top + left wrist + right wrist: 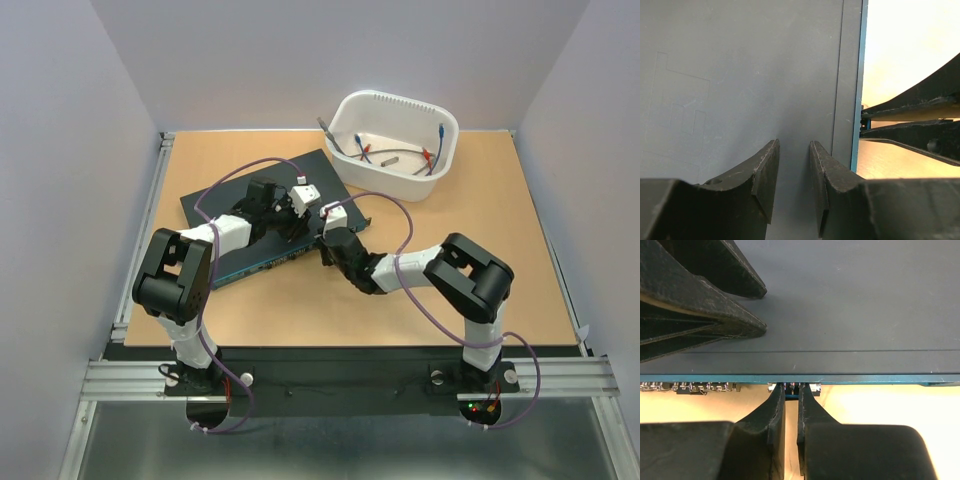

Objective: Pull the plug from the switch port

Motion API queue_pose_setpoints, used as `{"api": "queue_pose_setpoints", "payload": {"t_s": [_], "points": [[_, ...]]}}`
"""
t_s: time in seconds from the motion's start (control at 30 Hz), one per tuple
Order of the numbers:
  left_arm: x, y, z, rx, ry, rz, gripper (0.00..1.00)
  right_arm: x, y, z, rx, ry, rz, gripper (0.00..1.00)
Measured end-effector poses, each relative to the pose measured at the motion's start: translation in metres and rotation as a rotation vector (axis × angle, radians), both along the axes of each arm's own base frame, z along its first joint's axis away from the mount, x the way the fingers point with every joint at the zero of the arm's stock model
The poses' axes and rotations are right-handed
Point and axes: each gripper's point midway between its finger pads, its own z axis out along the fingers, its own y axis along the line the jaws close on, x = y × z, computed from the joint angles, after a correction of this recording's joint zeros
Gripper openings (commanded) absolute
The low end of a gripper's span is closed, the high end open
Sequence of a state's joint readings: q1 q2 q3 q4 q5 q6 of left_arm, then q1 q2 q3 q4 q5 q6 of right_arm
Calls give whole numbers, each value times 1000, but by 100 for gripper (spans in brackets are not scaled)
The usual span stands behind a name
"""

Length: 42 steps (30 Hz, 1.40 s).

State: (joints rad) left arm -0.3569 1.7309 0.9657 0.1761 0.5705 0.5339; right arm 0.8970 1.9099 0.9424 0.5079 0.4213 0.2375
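Note:
The switch point(308, 170) lies flat and dark at the table's left middle, its blue port edge point(865, 378) facing the arms. My left gripper point(793, 150) rests on the switch's top panel point(740, 75), partly open, with nothing between its fingers. My right gripper point(791, 390) meets the port edge from the front, fingers shut on the small plug point(791, 388) that sits in a port. In the top view the left gripper point(285, 207) is over the switch and the right gripper point(324, 240) is at its near edge. The plug's cable is hidden.
A white tub point(440, 160) holding several short cables stands at the back right. Purple arm cables point(235, 178) loop over the switch. More ports point(690, 387) run along the edge left of the plug. The left fingers point(700, 305) sit close beside the right gripper.

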Motion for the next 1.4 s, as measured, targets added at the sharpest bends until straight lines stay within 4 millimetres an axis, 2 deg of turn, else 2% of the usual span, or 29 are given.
{"api": "queue_pose_setpoints", "payload": {"t_s": [0.2, 0.33, 0.47, 0.63, 0.73, 0.97, 1.07, 1.13, 1.17, 1.23, 1.3, 1.33, 1.37, 1.4], "points": [[1, 0, 0, 0, 2, 1, 43, -11, -4, -3, 58, 26, 16, 0], [2, 1, 0, 3, 5, 5, 53, -24, -12, -3, 71, 48, 29, 1], [2, 3, 2, 13, 23, 5, 57, -30, -14, 0, 86, 61, 38, 0], [2, 4, 2, 32, 31, 6, 57, -51, -31, 11, 95, 88, 47, 0], [1, 5, 1, 39, 42, 7, 57, -61, -42, 30, 112, 83, 47, 0], [-1, 14, 3, 80, 72, 36, 57, -92, -70, 105, 217, 28, 87, 1], [-2, 37, 4, 118, 101, 96, 57, -93, -81, 140, 246, -24, 74, 0], [2, 58, 7, 138, 111, 155, 57, -77, -85, 171, 244, -73, 55, 1], [5, 73, 10, 151, 114, 197, 57, -58, -88, 197, 250, -123, 35, 1], [11, 90, 17, 155, 111, 246, 57, -24, -100, 221, 243, -170, -8, 1], [18, 106, 27, 156, 99, 298, 57, 29, -125, 249, 231, -228, -84, 0], [21, 112, 32, 154, 87, 317, 57, 56, -143, 253, 220, -238, -133, 0], [21, 115, 38, 154, 78, 329, 57, 73, -151, 257, 215, -247, -151, 1], [21, 116, 40, 154, 73, 333, 57, 104, -166, 253, 200, -245, -187, 1]]}}
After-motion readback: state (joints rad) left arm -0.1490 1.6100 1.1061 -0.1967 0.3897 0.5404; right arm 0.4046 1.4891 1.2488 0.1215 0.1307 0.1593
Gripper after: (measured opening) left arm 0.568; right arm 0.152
